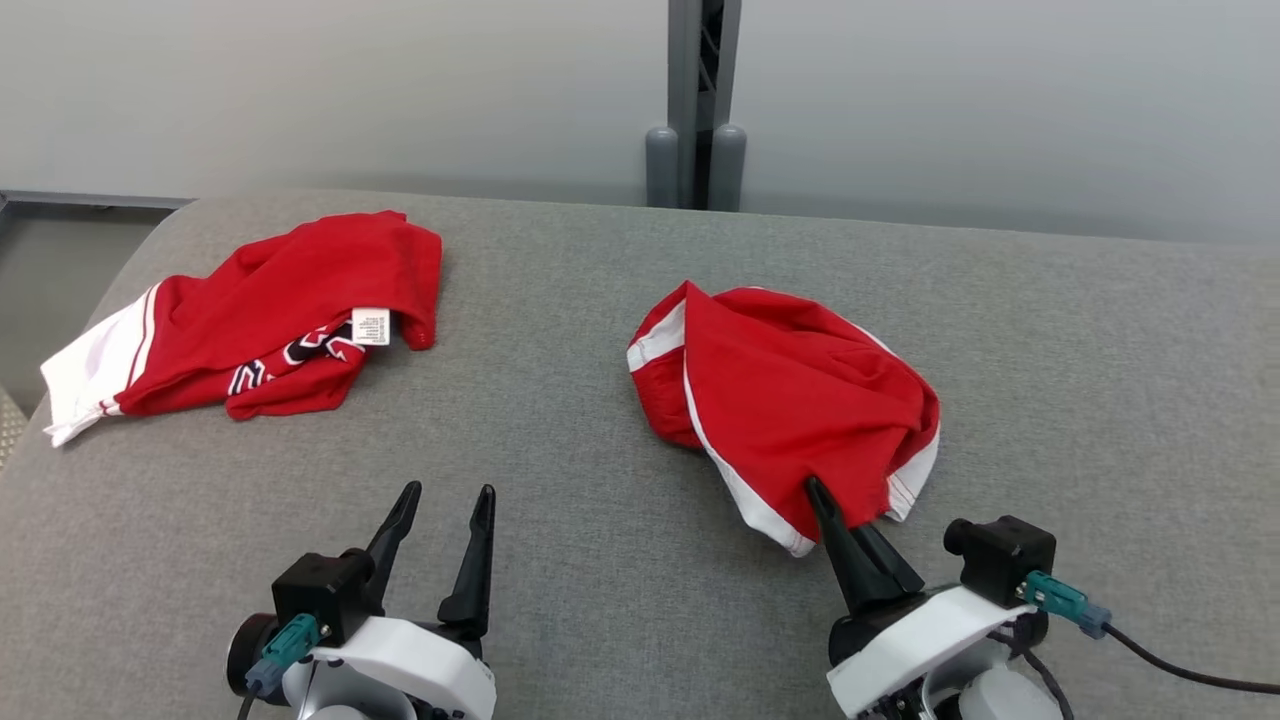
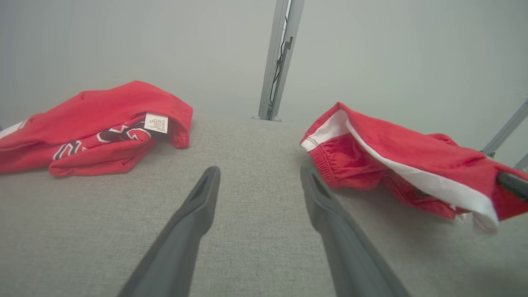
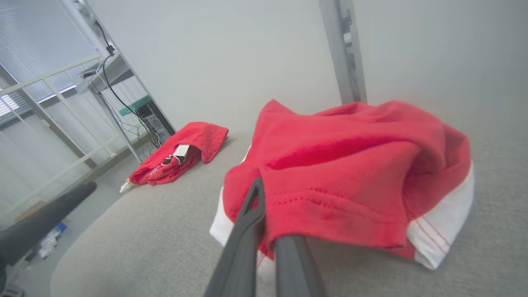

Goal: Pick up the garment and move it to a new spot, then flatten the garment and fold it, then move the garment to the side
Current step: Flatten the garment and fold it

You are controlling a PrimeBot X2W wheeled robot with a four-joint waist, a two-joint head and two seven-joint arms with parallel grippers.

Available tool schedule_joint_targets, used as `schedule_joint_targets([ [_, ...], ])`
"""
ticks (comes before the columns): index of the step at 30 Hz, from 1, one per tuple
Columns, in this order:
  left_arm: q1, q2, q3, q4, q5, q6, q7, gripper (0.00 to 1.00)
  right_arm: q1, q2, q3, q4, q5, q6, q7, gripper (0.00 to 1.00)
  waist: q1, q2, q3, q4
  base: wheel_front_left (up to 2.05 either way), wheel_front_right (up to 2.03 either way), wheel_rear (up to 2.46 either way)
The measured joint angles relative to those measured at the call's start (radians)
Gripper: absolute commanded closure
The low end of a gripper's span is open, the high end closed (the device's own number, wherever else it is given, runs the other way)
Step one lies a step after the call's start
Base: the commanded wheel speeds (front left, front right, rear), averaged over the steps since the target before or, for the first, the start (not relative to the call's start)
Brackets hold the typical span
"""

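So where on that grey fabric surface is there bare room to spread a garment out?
The widest bare stretch of the grey fabric surface lies in the middle, between the crumpled red garment with the white label and the red-and-white garment pinched by the right gripper. The far right is also bare. The left edge is crowded.

Bright even light, soft faint shadows, wrist-view edges distorted
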Motion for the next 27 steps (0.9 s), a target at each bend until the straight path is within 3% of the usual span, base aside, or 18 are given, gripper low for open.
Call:
schedule_joint_targets([
  [6, 0.014, -0.004, 0.016, -0.005, 0.006, 0.0, 0.0, 0.0, 0.023, 0.0, 0.004, -0.129, 0.101, 0.0, 0.0, 1.0, -0.0001, 0.0, -0.02, -0.056, 0.0, 0.0, 0.0],
  [12, 0.023, -0.008, 0.025, -0.001, 0.006, -0.006, 0.0, 0.0, 0.05, 0.0, -0.123, -0.189, 0.128, 0.0, 0.038, 1.0, -0.0001, 0.0, -0.039, -0.101, 0.0, 0.0, 0.0],
  [21, 0.024, -0.017, 0.021, 0.017, 0.014, -0.026, 0.0, 0.0, 0.072, -0.001, -0.404, -0.119, 0.054, 0.0, 0.16, 1.0, -0.0001, 0.0, -0.034, -0.096, 0.0, 0.0, 0.0],
  [27, 0.023, -0.019, 0.018, 0.024, 0.016, -0.032, 0.0, 0.0, 0.049, 0.0, -0.5, -0.009, -0.008, 0.0, 0.201, 1.0, 0.0, 0.0, -0.023, -0.077, 0.0, 0.0, 0.0],
])
